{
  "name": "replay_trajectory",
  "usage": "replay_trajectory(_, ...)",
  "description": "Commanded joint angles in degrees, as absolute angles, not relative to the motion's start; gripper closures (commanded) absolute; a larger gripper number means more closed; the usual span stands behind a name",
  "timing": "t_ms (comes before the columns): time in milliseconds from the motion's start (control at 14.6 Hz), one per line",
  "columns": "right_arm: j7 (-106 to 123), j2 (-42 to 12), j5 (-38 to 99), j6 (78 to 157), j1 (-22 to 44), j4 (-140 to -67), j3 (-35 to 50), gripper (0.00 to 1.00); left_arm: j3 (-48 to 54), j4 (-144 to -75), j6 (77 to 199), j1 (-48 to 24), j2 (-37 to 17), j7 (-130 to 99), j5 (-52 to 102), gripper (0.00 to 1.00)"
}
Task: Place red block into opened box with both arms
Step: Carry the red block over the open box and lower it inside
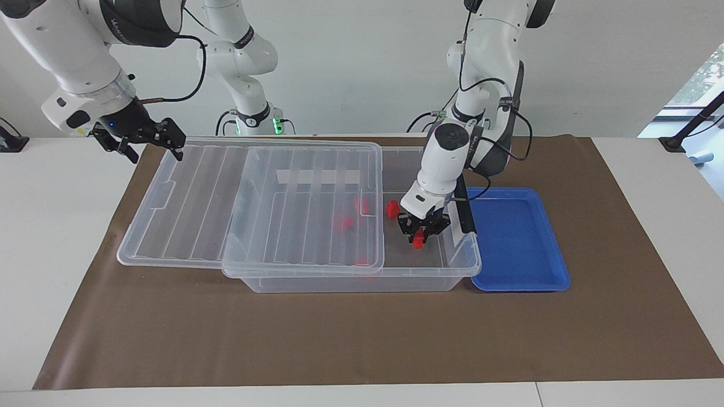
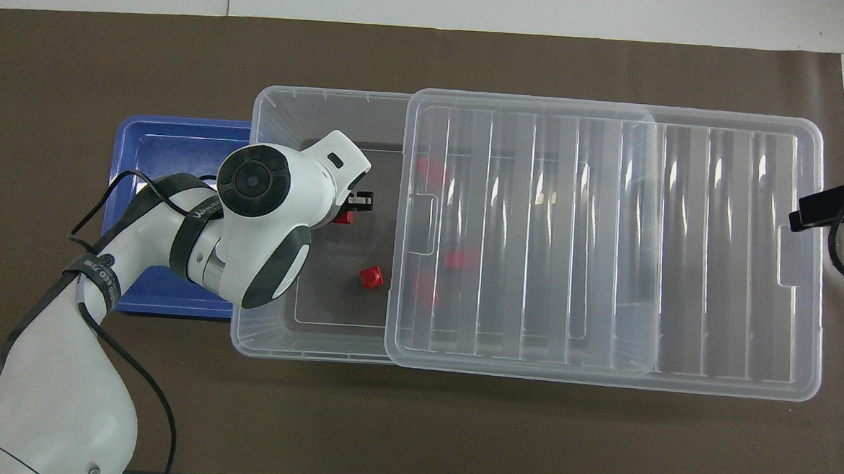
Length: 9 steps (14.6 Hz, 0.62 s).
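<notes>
The clear box (image 1: 350, 282) (image 2: 269, 113) lies with its ribbed lid (image 1: 254, 203) (image 2: 610, 239) slid toward the right arm's end, so the end by the black latch is uncovered. My left gripper (image 1: 419, 236) (image 2: 351, 208) reaches down into that uncovered part, shut on a red block (image 1: 418, 242) (image 2: 343, 217) just above the box floor. A second red block (image 1: 392, 210) (image 2: 371, 277) lies loose on the floor nearby. More red blocks (image 1: 343, 221) (image 2: 457, 259) show through the lid. My right gripper (image 1: 154, 148) (image 2: 839, 205) waits open at the lid's outer end.
A shallow blue tray (image 1: 520, 243) (image 2: 174, 144) sits beside the box at the left arm's end. A brown mat (image 1: 339, 339) covers the table under everything. My two white arms with green-lit bases (image 1: 254, 121) stand at the robots' edge.
</notes>
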<state>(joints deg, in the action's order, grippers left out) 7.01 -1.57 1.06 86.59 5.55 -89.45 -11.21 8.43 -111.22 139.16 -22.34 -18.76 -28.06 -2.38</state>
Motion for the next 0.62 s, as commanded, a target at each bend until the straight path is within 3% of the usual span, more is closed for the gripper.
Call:
replay_trajectory(0,6.0,-0.8,0.5,87.5,5.1,-90.4,-10.9,0.00,7.7,-110.4,140.4,-23.4,-20.0,-30.1,-3.8,0.98)
replay_trajectory(137,6.1,-0.7,0.5,87.5,5.1,-90.4,-10.9,0.00,7.7,-110.5,139.9,-23.3,-20.0,-30.1,-3.8,0.00)
replay_trajectory(548,7.4,-0.3,0.4,88.9,5.0,-91.5,-11.6,0.00,7.7,-110.5,134.7,-23.2,-15.0,-30.2,-3.8,0.00)
